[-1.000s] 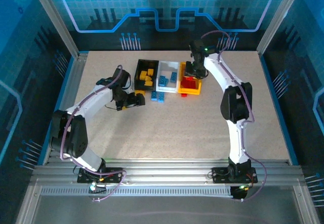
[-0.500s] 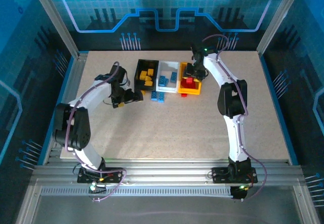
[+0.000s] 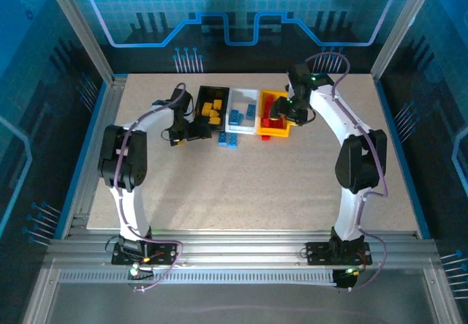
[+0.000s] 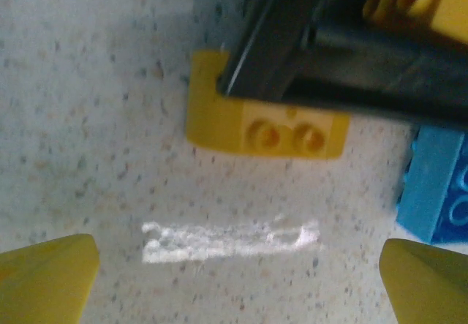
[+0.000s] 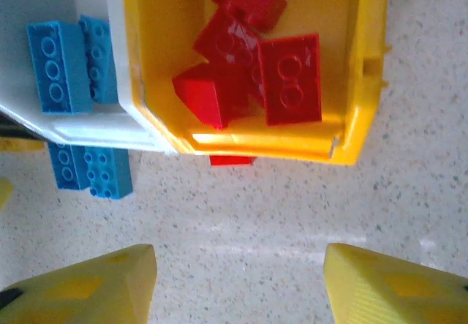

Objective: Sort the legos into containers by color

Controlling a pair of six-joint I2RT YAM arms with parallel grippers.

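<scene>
Right arm (image 3: 330,115) over yellow bin (image 5: 369,61); left fingers (image 4: 44,273), right fingers (image 5: 387,287) spread, empty. Mostly sorted; yellow brick (image 4: 267,130), blue bricks (image 5: 91,169), red brick (image 5: 231,160) left on surface (image 5: 292,214).

Black bin (image 3: 202,91), white bin (image 3: 242,96) and yellow bin (image 3: 273,129) are lined up on the worktop (image 3: 256,192); blue bricks (image 3: 229,142) and a red brick (image 3: 268,136) are seen beside them.

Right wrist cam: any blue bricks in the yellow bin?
No, the bricks seen in the yellow bin are all red; the blue bricks lie in the white bin and on the worktop in front of it.
</scene>
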